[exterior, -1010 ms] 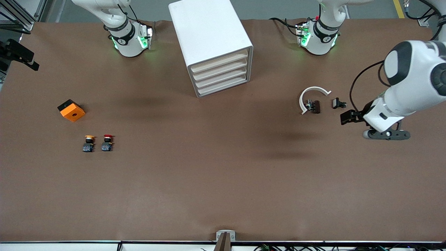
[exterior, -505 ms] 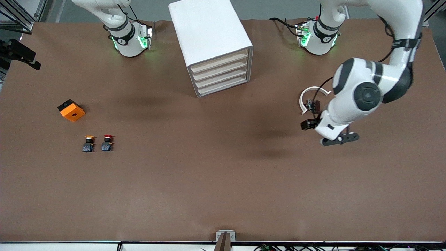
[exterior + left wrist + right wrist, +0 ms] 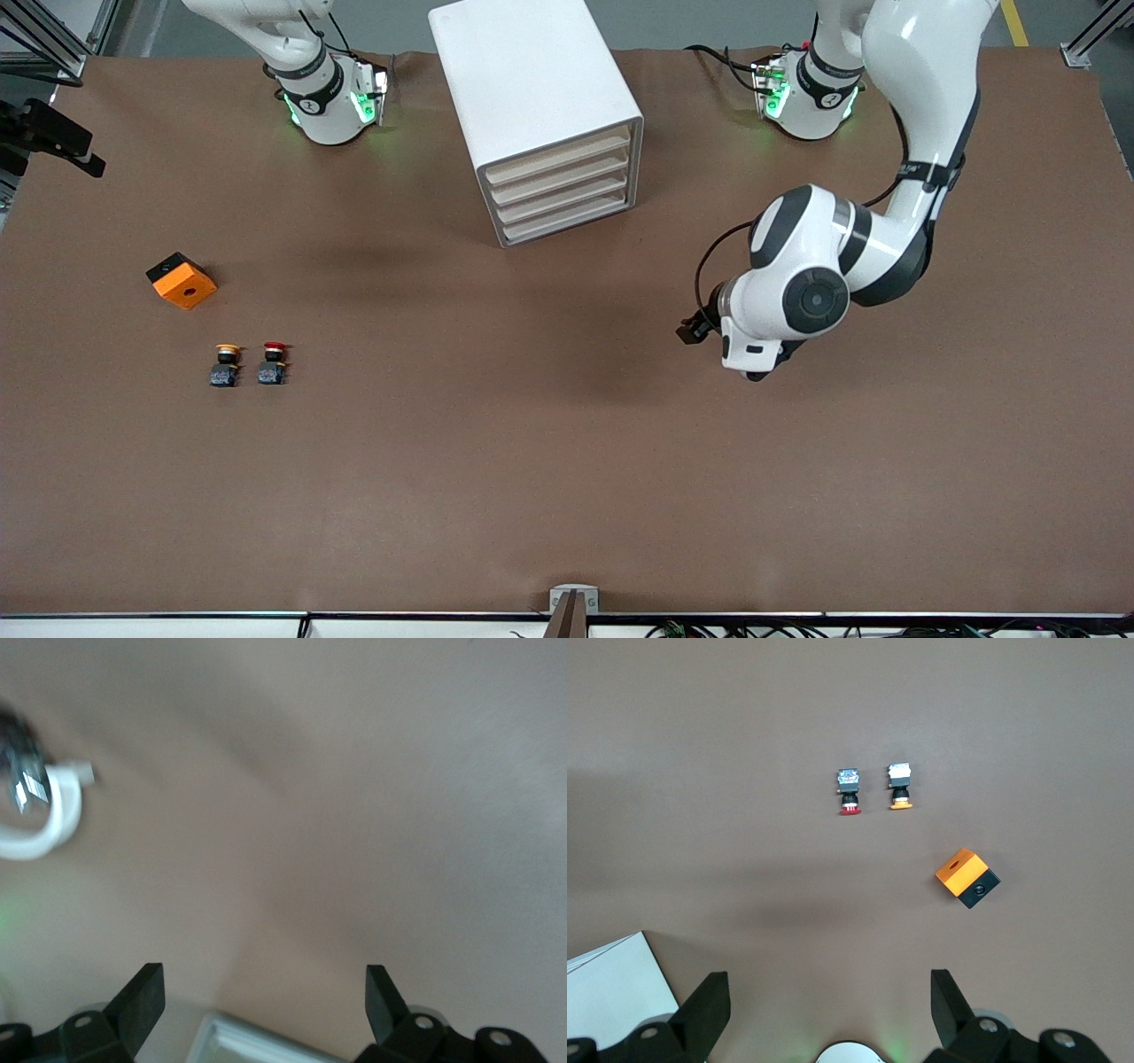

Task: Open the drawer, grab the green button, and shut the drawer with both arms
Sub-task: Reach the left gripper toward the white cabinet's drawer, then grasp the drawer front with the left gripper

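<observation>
Four drawers stay closed in the cabinet (image 3: 540,106), the lowest drawer (image 3: 567,222) among them; no green button shows. Since a second ago the left arm has swung from the counter's (image 3: 532,461) edge toward the cabinet, covering the white ring.

Left wrist view: left end effector (image 3: 264,992) spread apart, ring (image 3: 40,819) visible.

Right wrist view: right end effector (image 3: 829,992) spread, waiting above red button (image 3: 849,790), yellow button (image 3: 900,785), orange block (image 3: 967,877).

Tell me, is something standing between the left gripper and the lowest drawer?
Nothing visible: only bare table lies between the left gripper, open over the table, and the lowest drawer, shut in the white cabinet.
</observation>
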Controlling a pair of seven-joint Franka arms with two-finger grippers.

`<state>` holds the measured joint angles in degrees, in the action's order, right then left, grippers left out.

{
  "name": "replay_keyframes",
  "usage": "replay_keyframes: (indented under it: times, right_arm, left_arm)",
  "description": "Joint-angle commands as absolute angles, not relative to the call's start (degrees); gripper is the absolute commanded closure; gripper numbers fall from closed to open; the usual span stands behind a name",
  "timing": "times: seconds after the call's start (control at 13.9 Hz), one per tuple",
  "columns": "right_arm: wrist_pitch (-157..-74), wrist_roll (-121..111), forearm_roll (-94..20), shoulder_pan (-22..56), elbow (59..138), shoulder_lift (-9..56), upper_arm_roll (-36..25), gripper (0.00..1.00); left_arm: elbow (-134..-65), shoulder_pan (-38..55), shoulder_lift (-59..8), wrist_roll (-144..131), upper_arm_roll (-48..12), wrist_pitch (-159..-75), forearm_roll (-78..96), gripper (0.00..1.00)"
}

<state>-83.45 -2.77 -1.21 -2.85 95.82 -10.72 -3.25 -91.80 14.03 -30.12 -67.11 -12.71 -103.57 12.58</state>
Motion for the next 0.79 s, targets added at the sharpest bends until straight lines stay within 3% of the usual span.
replay_keyframes:
  times: [0.0, 0.36, 0.72]
  right_arm:
    - [-83.4, -1.9, -1.8, -3.3, 96.9, -12.1, -3.0, 0.0]
    - [-83.5, -2.0, -1.8, -3.3, 96.9, -12.1, -3.0, 0.0]
    - [-83.8, -2.3, -1.7, -3.4, 96.9, -12.0, -3.1, 0.0]
  left_arm:
    - [-84.8, 13.5, -37.0, -78.3, -13.5, -97.1, 16.3, 0.0]
    - [-83.6, 13.1, -43.2, -100.9, -15.6, -95.7, 22.4, 0.0]
    - [-80.3, 12.6, -49.5, -116.3, -15.8, -87.7, 33.6, 0.0]
